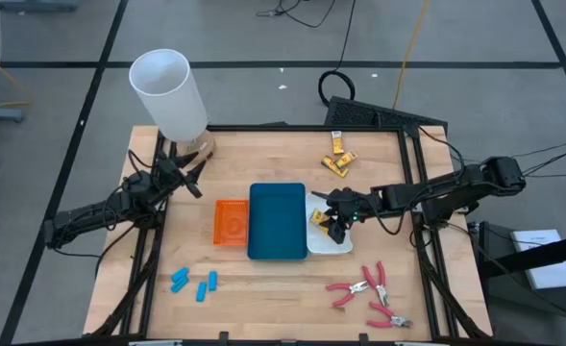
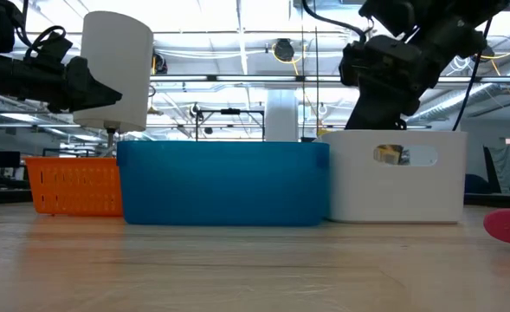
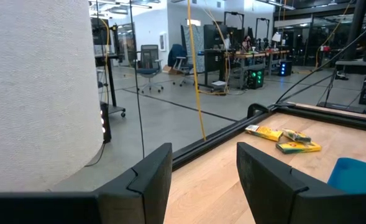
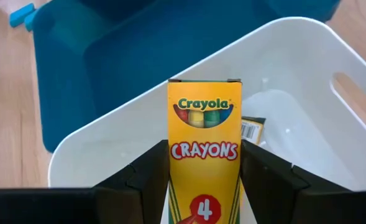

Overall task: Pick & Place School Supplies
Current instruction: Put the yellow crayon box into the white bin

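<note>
Behind the wooden table [image 1: 283, 154] you have an open workshop floor with cables. Your right gripper [image 4: 202, 177] is clamped on a crayon box [image 4: 204, 149], one finger on each long side, and holds it upright over the white bin [image 1: 332, 246], with another packet [image 4: 253, 129] already lying inside. You can judge the box as light, stiff cardboard with smooth printed faces; it could slide if the squeeze is loose and dent if it is hard, so the long sides are the right place to hold it. The bin's walls stand close around the gripper, and the blue bin [image 1: 277, 223] touches it on one side, with the orange bin [image 1: 231, 222] beyond, so go straight down and straight up rather than sideways.

Three more crayon packets [image 1: 339, 158] lie near the table's far edge, well apart from the bins, with bare wood around them. Red-handled pliers [image 1: 369, 293] sit near the front right corner, blue pieces [image 1: 194, 283] front left.

Your left gripper [image 3: 201, 177] waits with its fingers apart and empty, beside the tall white cylinder [image 1: 170, 93].
</note>
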Tool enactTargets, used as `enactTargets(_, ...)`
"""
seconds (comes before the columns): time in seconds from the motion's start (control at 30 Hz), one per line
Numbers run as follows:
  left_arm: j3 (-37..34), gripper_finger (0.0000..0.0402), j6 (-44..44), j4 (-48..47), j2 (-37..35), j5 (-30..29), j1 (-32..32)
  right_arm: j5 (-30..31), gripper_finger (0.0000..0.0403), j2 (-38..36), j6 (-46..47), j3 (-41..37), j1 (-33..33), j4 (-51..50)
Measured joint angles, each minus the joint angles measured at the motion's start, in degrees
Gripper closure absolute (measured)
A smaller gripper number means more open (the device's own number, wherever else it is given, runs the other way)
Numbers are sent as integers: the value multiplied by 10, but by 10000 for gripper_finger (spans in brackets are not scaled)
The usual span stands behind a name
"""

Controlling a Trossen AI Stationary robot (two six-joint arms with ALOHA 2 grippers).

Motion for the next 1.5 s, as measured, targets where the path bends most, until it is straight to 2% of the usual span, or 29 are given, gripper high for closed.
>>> enactTargets(0.47, 0, 220, 0, 0, 0, 0, 0, 2, 148, 0, 16, 0, 0, 3)
enactTargets(0.7, 0, 220, 0, 0, 0, 0, 0, 0, 149, -10, -2, 0, -3, 29)
enactTargets(0.97, 0, 220, 0, 0, 0, 0, 0, 8, 151, -60, -78, 0, -20, 141)
enactTargets(1.07, 0, 220, 0, 0, 0, 0, 0, 57, 151, -75, -97, 0, -47, 133)
enactTargets(1.23, 0, 220, 0, 0, 0, 0, 0, 144, 151, -79, -86, 0, -130, 47)
enactTargets(1.4, 0, 220, 0, 0, 0, 0, 0, 165, 151, -66, -39, 0, -250, -42)
enactTargets(1.5, 0, 220, 0, 0, 0, 0, 0, 164, 151, -44, -34, 0, -313, -49)
